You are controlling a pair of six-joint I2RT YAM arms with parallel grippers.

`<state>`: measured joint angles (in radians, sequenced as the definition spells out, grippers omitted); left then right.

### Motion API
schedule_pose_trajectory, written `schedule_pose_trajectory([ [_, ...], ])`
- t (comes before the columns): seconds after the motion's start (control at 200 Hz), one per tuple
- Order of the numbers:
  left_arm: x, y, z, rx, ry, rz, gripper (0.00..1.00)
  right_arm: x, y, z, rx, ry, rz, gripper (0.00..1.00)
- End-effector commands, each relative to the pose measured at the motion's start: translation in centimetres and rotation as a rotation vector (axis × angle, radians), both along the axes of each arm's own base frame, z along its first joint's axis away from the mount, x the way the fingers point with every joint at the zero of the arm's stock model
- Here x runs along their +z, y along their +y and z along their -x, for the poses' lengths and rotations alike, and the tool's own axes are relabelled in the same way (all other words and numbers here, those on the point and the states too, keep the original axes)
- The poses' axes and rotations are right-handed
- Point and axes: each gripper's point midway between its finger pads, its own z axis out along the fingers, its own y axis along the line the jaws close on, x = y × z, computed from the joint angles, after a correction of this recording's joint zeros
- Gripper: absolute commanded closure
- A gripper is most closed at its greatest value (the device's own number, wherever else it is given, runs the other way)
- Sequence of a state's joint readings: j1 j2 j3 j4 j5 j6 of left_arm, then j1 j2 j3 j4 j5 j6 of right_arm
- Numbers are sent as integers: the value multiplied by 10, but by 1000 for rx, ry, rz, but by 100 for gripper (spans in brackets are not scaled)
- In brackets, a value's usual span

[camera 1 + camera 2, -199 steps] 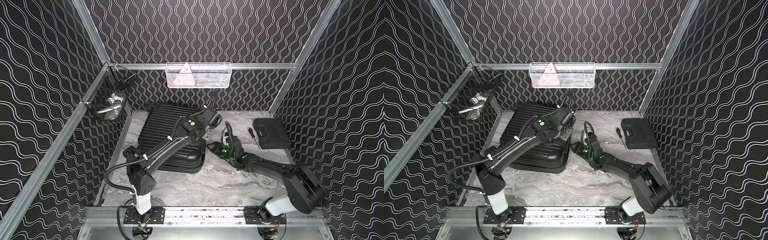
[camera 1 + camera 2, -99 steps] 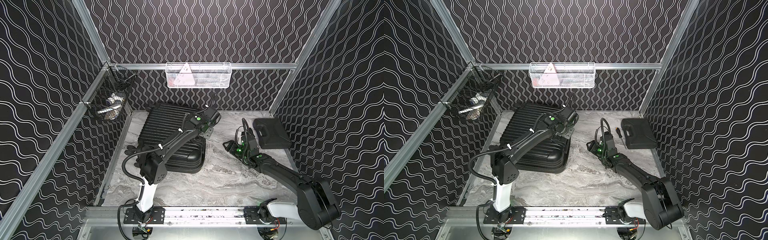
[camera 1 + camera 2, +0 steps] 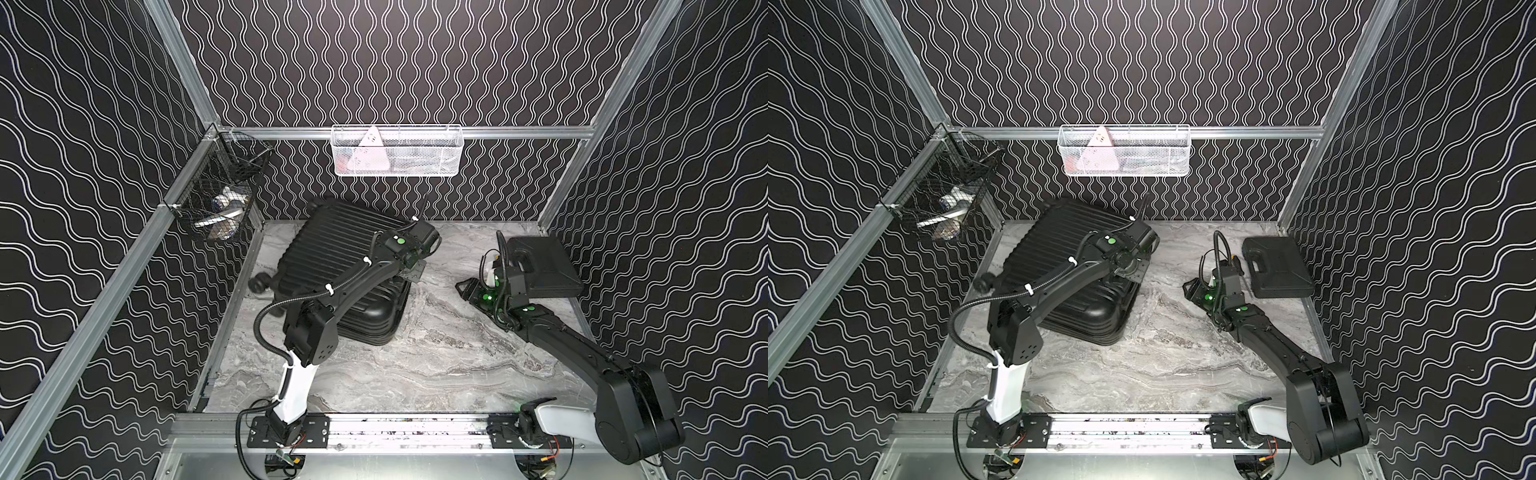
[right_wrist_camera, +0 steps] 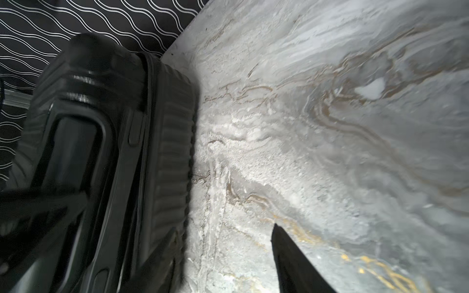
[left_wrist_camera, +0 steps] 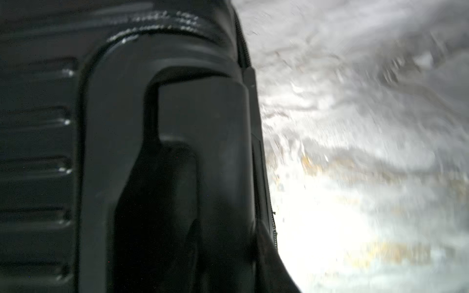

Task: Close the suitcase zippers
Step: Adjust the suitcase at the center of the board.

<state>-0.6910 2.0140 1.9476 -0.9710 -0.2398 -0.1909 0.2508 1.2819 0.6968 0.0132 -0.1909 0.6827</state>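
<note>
**STATUS: SUITCASE FLAT ON SURFACE, LEFT HAND AT ITS EDGE**

Locate the suitcase [image 3: 332, 253] on the grey marbled surface [image 3: 415, 365]. Lies flat, ribbed shell upward, both shells brought together.

Trace the zippers [image 4: 150, 96] as a thin black track along the seam between the two shells, visible in the right wrist view. Appears again in the left wrist view, beside a moulded corner housing [image 5: 203, 126]. Cannot make out any pull.

Find the left hand [image 3: 409, 272] at the right edge of the suitcase, reached across the upper shell. Cannot be read as apart or together: hidden beneath the wrist in both top views and not distinguishable in the left wrist view.

Find the right hand [image 3: 466, 287] to the right of the suitcase, well apart from it, low over bare surface. Stands spread, with nothing clamped. Presents one finger [image 4: 291, 263] against the marble in the right wrist view.

Note the smooth black tool case [image 3: 544, 266] farther right of the suitcase, just beyond the right hand. Note also the white wire basket [image 3: 397, 151] above and behind the suitcase, and the black wire basket [image 3: 220, 203] above and to its left.
</note>
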Motion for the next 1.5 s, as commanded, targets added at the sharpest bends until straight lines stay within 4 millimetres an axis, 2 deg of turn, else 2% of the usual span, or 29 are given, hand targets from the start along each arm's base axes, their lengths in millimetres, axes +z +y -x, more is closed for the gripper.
schedule_pose_trajectory([
  [0.0, 14, -25, 47, -316, 77, 77, 79, -2, -14, 1, 13, 11, 30, 40],
  [0.125, 25, -29, 89, -510, 129, 113, 79, -5, -32, 0, 0, 25, 45, 39],
  [0.24, 23, -31, 124, -675, 153, 85, 79, -12, -47, -1, -18, 48, 65, 39],
  [0.305, 19, -31, 136, -743, 154, 73, 79, -18, -53, -1, -20, 71, 73, 39],
  [0.39, 6, -24, 144, -801, 162, 14, 80, -25, -52, 0, 17, 99, 80, 39],
  [0.556, -14, 1, 149, -858, 189, -120, 80, -36, -26, 0, 178, 133, 31, 38],
  [0.616, -13, 7, 147, -867, 160, -152, 78, -39, -12, 0, 241, 141, 26, 38],
  [0.711, 1, 14, 140, -849, 85, -181, 71, -43, 14, 3, 343, 155, 80, 37],
  [0.746, 8, 16, 137, -835, 59, -185, 64, -45, 23, 4, 371, 157, 109, 37],
  [0.796, 19, 18, 136, -810, 29, -171, 45, -45, 37, 7, 416, 150, 131, 37],
  [0.826, 27, 18, 135, -792, 15, -159, 40, -44, 44, 9, 439, 144, 138, 37],
  [0.906, 48, 22, 132, -714, -32, -127, 32, -44, 63, 14, 494, 129, 120, 37],
  [0.991, 73, 34, 117, -527, -127, -100, 27, -45, 79, 18, 531, 120, 96, 37],
  [1.031, 85, 45, 110, -415, -159, -77, 27, -46, 88, 20, 551, 117, 90, 37],
  [1.066, 95, 59, 103, -290, -189, -45, 22, -46, 95, 20, 564, 112, 90, 37],
  [1.131, 109, 88, 93, -42, -195, 88, 19, -46, 110, 23, 592, 105, 98, 37],
  [1.186, 112, 106, 94, 93, -163, 210, 21, -46, 117, 21, 598, 98, 104, 37],
  [1.206, 113, 112, 94, 129, -165, 245, 21, -46, 129, 27, 627, 92, 105, 37],
  [1.286, 115, 128, 98, 254, -187, 340, 21, -45, 145, 28, 651, 81, 111, 37],
  [1.496, 102, 190, 103, 658, -168, 254, 22, -41, 183, 31, 704, 46, 114, 37],
])
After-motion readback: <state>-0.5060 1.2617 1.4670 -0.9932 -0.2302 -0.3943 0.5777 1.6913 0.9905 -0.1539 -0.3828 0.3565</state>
